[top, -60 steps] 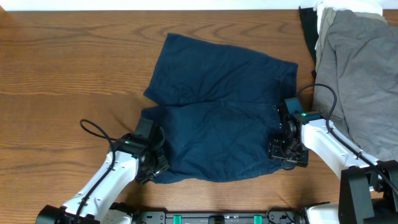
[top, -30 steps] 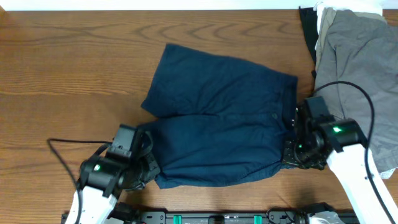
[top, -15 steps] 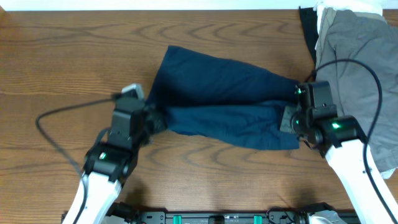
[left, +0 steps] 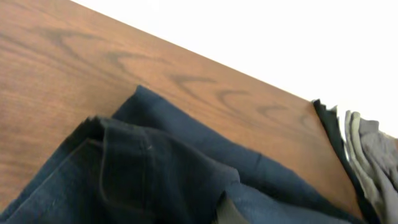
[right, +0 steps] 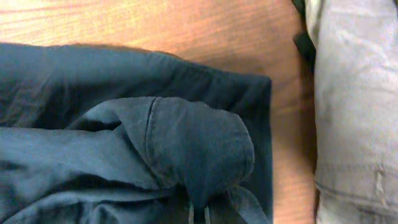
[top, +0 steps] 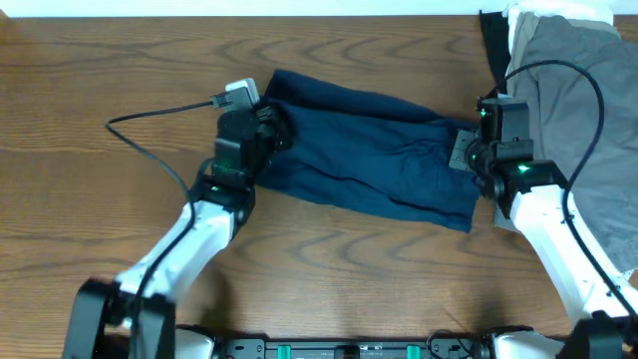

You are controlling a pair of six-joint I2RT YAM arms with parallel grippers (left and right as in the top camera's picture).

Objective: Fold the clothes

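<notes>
Item: one pair of dark navy blue shorts (top: 369, 150), soft wrinkled fabric, doubled over lengthwise into a long band. It lay slantwise on the brown wood-grain counter (top: 100, 70), in the far middle part, its left end nearer the far edge and its right end lower and nearer the arms.

Left pincer (top: 274, 128): sat over the left end of the shorts, overlapping the fabric there. The left wrist view showed layered navy edges rising close under the camera, with no fingers plainly in sight; whether it was spread or pressed together could not be told.

Right pincer (top: 465, 158): sat at the right end of the shorts, by the waistband. In the right wrist view a rounded fold of navy fabric was drawn to a pucker at the bottom middle of the frame, pinched between the tips.

Also on the counter, at the right: a crumpled grey garment (top: 573, 110), just beside the right end of the shorts; a white cloth (top: 558, 10) at the far corner; a narrow black cloth (top: 491, 45) along the grey garment's left side.
</notes>
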